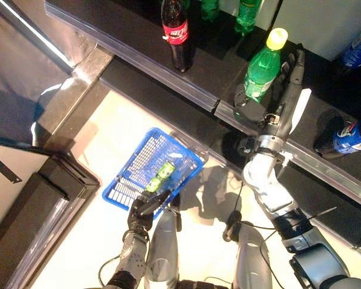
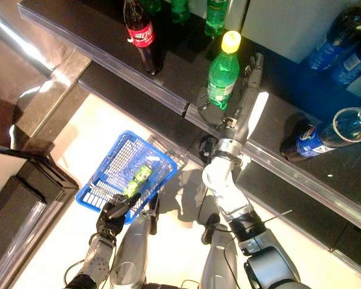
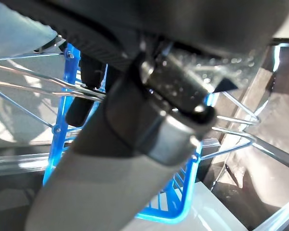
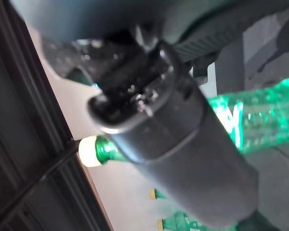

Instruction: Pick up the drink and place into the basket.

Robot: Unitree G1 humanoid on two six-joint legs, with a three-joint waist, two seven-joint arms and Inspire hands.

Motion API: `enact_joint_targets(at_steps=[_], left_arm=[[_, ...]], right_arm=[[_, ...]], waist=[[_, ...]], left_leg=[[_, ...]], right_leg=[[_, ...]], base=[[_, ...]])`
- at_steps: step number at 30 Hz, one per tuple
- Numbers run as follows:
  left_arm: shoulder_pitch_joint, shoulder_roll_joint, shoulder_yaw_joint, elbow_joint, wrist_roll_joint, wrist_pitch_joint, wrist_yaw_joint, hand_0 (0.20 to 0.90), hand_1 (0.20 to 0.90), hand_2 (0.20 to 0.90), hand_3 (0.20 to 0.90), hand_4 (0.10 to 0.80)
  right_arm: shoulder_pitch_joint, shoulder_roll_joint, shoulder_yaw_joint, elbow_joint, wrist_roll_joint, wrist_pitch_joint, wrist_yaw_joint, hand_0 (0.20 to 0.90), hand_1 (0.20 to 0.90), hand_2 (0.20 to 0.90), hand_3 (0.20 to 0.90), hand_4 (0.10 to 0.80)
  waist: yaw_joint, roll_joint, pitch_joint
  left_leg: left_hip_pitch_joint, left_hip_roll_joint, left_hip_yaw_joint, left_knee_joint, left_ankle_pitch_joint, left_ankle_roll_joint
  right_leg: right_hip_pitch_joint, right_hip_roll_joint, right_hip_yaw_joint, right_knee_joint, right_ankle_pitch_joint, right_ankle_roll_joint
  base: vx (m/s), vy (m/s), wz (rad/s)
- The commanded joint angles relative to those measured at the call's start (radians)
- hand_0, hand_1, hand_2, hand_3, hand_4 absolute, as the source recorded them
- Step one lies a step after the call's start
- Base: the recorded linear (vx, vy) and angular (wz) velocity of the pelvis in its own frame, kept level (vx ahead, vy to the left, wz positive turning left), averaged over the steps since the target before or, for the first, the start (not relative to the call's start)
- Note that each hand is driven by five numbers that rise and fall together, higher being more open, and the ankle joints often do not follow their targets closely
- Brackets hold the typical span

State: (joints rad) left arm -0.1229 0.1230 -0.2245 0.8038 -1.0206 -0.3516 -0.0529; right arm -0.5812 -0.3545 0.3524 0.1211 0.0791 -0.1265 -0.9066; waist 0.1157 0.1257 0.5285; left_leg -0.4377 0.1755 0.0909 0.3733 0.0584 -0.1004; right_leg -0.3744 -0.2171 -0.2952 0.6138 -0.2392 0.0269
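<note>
A green drink bottle [image 1: 262, 69] with a yellow cap stands upright near the front of the dark shelf [image 1: 138, 36]. My right hand [image 1: 287, 81] is open right beside it on its right, fingers straight along the bottle, thumb toward the shelf edge. The right wrist view shows the bottle [image 4: 260, 115] just past the thumb. Down on the floor side, my left hand [image 1: 143, 212] is shut on the metal handles of the blue wire basket [image 1: 126, 164]. A small green drink [image 1: 160, 176] lies inside the basket.
A cola bottle [image 1: 176, 33] stands left of the green one, and more green bottles [image 1: 246, 15] stand behind it. Blue-labelled bottles [image 2: 331, 135] stand on the shelf to the right. A metal rail [image 1: 168, 78] runs along the shelf's front edge.
</note>
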Motion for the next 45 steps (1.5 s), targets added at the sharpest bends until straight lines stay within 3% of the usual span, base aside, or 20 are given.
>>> enact_joint_targets(at_steps=[1,10,11,12,13,21,34,41,45], left_arm=[[0.131,0.044,-0.044,-0.047,0.018,-0.006,0.008,0.3,0.3,0.3,0.2,0.1],[0.112,0.055,-0.057,-0.045,0.022,0.008,0.011,0.3,0.3,0.3,0.2,0.1],[0.11,0.056,-0.059,-0.046,0.021,0.008,0.011,0.3,0.3,0.3,0.2,0.1],[0.108,0.057,-0.061,-0.047,0.02,0.01,0.01,0.3,0.3,0.3,0.2,0.1],[0.104,0.058,-0.063,-0.05,0.022,0.011,0.01,0.3,0.3,0.3,0.2,0.1],[0.1,0.065,-0.061,-0.063,0.013,0.008,0.009,0.3,0.3,0.3,0.2,0.1],[0.119,0.055,-0.02,-0.078,-0.054,-0.044,-0.012,0.3,0.3,0.3,0.2,0.1],[0.163,0.07,0.056,-0.176,-0.072,-0.099,-0.055,0.3,0.3,0.3,0.2,0.1],[0.201,0.089,0.101,-0.259,-0.061,-0.1,-0.071,0.3,0.3,0.3,0.2,0.1]], right_arm=[[-0.113,0.004,-0.048,-0.063,-0.043,-0.035,-0.013,0.9,0.9,0.9,0.9,0.8],[-0.189,-0.001,-0.073,0.031,0.059,-0.013,-0.054,0.9,0.9,0.9,0.9,0.8],[-0.197,-0.003,-0.074,0.037,0.064,-0.009,-0.059,0.731,0.731,0.731,0.702,0.602],[-0.212,-0.005,-0.077,0.053,0.07,-0.008,-0.069,0.484,0.484,0.484,0.414,0.314],[-0.234,-0.01,-0.086,0.071,0.079,-0.007,-0.077,0.3,0.3,0.3,0.2,0.1],[-0.269,-0.025,-0.125,0.092,0.098,-0.003,-0.113,0.3,0.3,0.3,0.2,0.1],[-0.248,-0.047,-0.157,0.063,0.094,-0.044,-0.056,0.3,0.3,0.3,0.2,0.1],[-0.171,-0.029,-0.144,-0.131,0.027,-0.059,0.073,0.3,0.3,0.3,0.2,0.1],[-0.107,-0.031,-0.119,-0.264,0.034,-0.076,0.214,0.3,0.3,0.3,0.2,0.1]], waist=[[0.018,-0.054,-0.008],[0.041,-0.05,-0.008],[0.042,-0.049,-0.008],[0.045,-0.047,-0.008],[0.049,-0.046,-0.008],[0.052,-0.044,-0.008],[0.049,-0.041,-0.008],[0.041,-0.047,-0.008],[0.036,-0.052,-0.041]], left_leg=[[-0.056,-0.004,-0.027,0.151,0.043,0.015],[-0.083,-0.017,-0.035,0.162,0.017,0.031],[-0.085,-0.018,-0.035,0.161,0.016,0.032],[-0.088,-0.019,-0.036,0.164,0.016,0.033],[-0.093,-0.022,-0.037,0.164,0.012,0.035],[-0.103,-0.023,-0.033,0.177,-0.004,0.045],[-0.063,-0.027,-0.037,0.176,0.009,0.039],[0.029,-0.028,-0.036,0.165,0.035,0.022],[0.104,-0.018,-0.029,0.151,0.062,0.006]], right_leg=[[0.041,-0.02,0.017,-0.138,0.151,-0.003],[0.016,-0.031,0.003,-0.122,0.153,-0.005],[0.014,-0.032,0.003,-0.122,0.153,-0.004],[0.012,-0.033,0.002,-0.118,0.152,-0.006],[0.007,-0.033,0.001,-0.114,0.15,-0.007],[-0.01,-0.033,-0.005,-0.086,0.137,-0.015],[0.027,-0.029,-0.01,-0.061,0.11,-0.03],[0.122,-0.024,-0.014,-0.057,0.085,-0.04],[0.213,-0.016,-0.022,-0.079,0.07,-0.049]], base=[[0.028,-0.006,0.07],[0.009,-0.003,0.05],[0.004,0.004,0.06],[0.0,0.0,0.0],[0.0,0.0,0.0],[-0.003,-0.003,0.01],[-0.001,0.0,0.0],[0.004,-0.001,0.0],[0.096,0.005,0.0]])
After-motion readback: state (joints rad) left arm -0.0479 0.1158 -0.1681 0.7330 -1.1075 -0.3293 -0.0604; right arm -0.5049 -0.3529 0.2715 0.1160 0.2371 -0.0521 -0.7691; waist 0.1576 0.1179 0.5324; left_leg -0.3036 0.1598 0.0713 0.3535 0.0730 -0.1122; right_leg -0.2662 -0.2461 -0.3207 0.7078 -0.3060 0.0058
